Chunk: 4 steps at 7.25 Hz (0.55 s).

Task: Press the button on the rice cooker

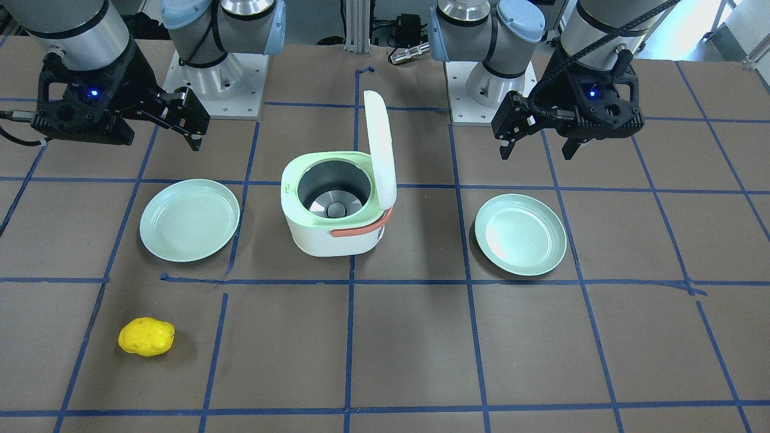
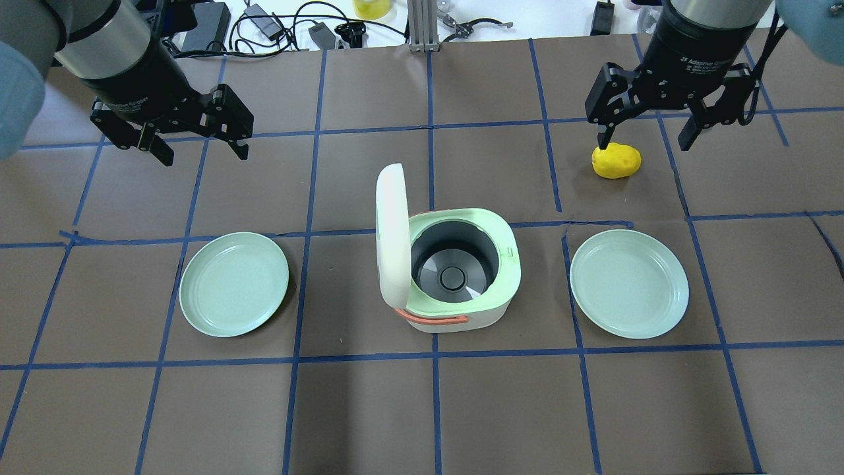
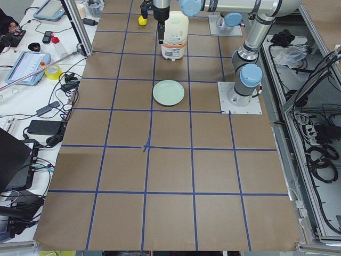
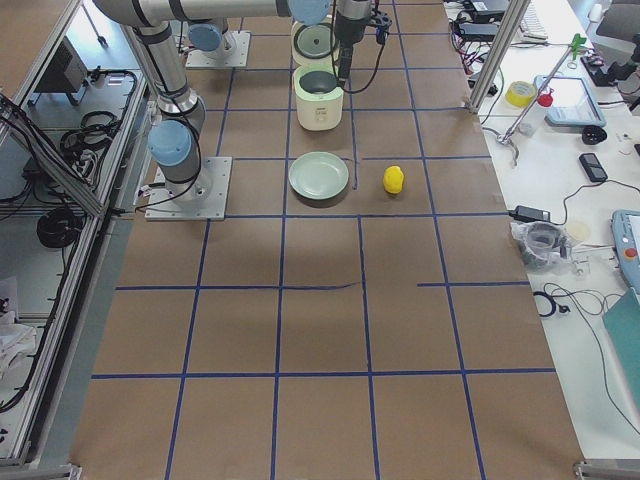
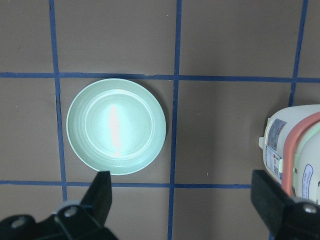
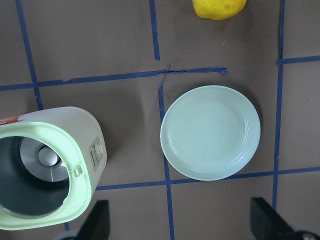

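Note:
The white and pale-green rice cooker [image 2: 491, 313] stands at the table's middle with its lid [image 2: 392, 237] raised upright and the pot empty. It also shows in the front view [image 1: 313, 231]. A small latch button [image 6: 96, 151] sits on its side wall by a label. My left gripper [image 2: 203, 155] is open and empty, high above the table, far-left of the cooker. My right gripper [image 2: 645, 142] is open and empty, high over the far right. The cooker's edge shows in the left wrist view [image 5: 292, 150].
A pale-green plate [image 2: 234, 284] lies left of the cooker and another plate [image 2: 629, 282] lies right of it. A yellow lumpy fruit [image 2: 616, 160] lies beyond the right plate. Blue tape lines grid the brown table.

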{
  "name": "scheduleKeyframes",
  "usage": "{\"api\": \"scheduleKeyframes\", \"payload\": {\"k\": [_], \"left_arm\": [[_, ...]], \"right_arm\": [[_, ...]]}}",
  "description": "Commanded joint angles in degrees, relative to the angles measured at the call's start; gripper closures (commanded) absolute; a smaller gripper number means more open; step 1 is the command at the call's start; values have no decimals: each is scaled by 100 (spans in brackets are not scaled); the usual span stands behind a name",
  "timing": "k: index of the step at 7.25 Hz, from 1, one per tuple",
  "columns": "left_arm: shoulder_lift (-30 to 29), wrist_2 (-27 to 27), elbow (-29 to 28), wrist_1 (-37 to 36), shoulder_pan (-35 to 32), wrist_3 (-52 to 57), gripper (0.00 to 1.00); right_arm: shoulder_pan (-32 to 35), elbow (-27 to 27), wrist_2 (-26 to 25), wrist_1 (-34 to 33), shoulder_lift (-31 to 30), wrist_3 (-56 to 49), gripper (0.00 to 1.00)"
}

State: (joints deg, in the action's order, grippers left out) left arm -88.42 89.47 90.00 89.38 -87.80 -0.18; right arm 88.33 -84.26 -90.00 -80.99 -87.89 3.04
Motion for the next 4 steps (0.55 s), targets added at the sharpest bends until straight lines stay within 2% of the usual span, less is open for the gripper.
{"api": "scheduleKeyframes", "payload": {"k": [1, 4], "left_arm": [[0, 0, 0, 0, 0, -9, 0], [0, 0, 0, 0, 0, 0, 0]], "right_arm": [[0, -2, 0, -22, 0, -5, 0], [0, -11, 0, -66, 9, 12, 0]]}}
